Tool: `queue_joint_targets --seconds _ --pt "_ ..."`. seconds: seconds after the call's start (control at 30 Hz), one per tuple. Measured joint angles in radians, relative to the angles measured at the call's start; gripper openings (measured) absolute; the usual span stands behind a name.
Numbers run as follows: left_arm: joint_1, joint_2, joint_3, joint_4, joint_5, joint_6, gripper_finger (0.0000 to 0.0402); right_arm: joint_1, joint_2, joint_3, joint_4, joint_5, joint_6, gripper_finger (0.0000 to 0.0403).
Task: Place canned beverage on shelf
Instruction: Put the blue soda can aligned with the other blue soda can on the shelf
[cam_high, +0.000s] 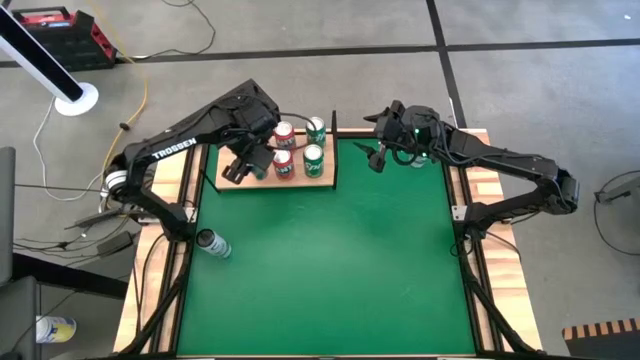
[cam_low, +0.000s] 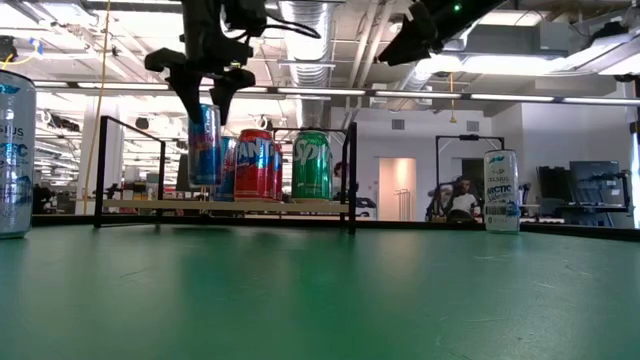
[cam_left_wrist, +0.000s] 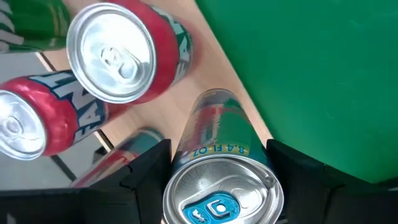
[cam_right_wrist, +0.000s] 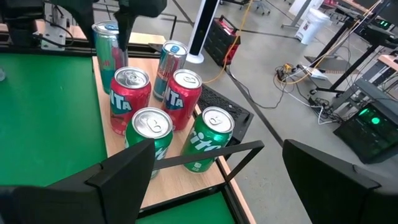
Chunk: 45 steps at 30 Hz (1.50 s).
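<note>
Six cans on shelf (cam_high: 322, 181), left end effector (cam_low: 207, 92) gripping slim can (cam_low: 204, 146), right end effector (cam_high: 378, 152) wide.

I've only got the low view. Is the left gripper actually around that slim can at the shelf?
Observer: Yes. The left wrist view shows the left gripper with a finger on each side of the slim can, at its top.
Operator: How many cans are on the shelf?
Observer: Six with that one on the shelf: two green cans, two red cans, and a second slim one.
Operator: And the right gripper?
Observer: The right gripper is open, just right of the shelf.
</note>
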Motion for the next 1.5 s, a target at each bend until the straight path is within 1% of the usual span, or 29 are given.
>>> queue_joint_targets --seconds 0.1,0.23,0.5,0.73,1.5 --pt "-0.003 0.016 0.000 -0.002 -0.011 -0.008 0.0224 0.000 0.000 0.000 -0.011 0.000 0.000 0.0378" --pt "-0.006 0.022 0.000 0.003 -0.050 0.001 0.0225 0.000 0.000 0.000 -0.016 -0.001 0.000 0.0378" --pt "0.002 0.056 0.000 -0.003 -0.024 -0.020 0.0225 0.000 0.000 0.000 -0.015 -0.002 -0.001 0.0378" --pt "0.002 0.077 0.000 0.002 -0.025 -0.020 0.0225 0.000 0.000 0.000 -0.022 -0.002 -0.002 0.0378" --pt "0.002 0.078 0.000 0.002 -0.008 -0.056 0.0226 0.000 0.000 0.000 -0.029 -0.001 -0.019 0.0378"
